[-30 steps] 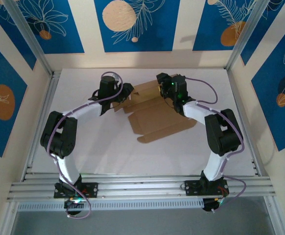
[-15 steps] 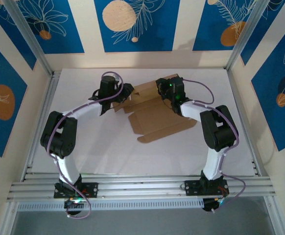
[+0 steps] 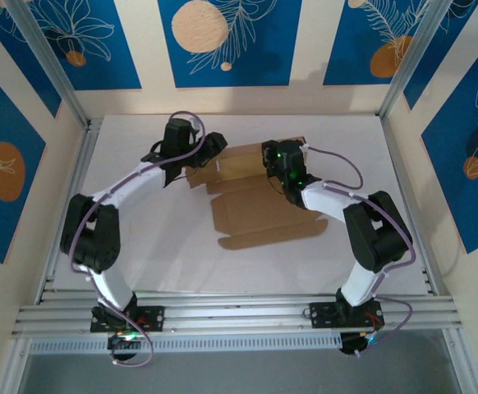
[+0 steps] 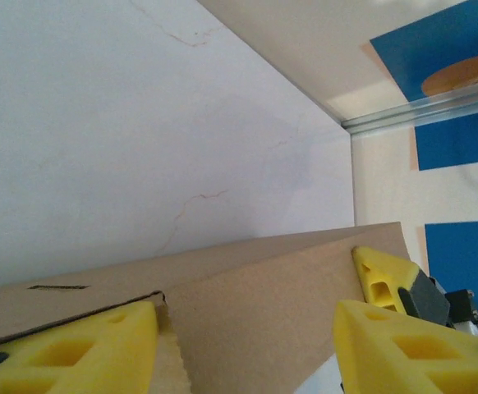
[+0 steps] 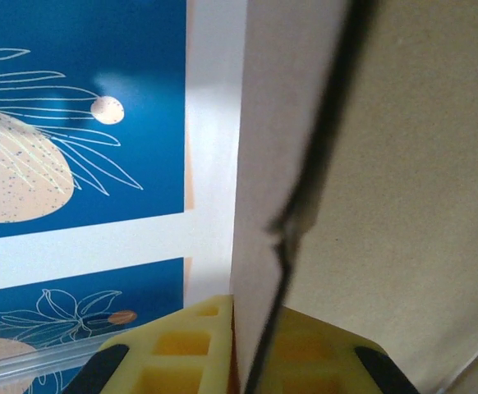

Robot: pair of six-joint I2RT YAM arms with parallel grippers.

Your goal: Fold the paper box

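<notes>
Now left gripper (image 4: 247, 336) has released, jaws apart astride box (image 3: 264, 217) left flap. Right gripper (image 5: 247, 349) has just clamped the box's far-right flap. Box lies mid-table. Hold has probably passed to the right gripper; folding incomplete.

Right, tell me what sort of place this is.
Probably a robot lab work cell: a white table framed by aluminium rails, with panels printed in blue leaf patterns around it. A left arm and right arm, bolted at the near edge, are on a brown paper box.
</notes>
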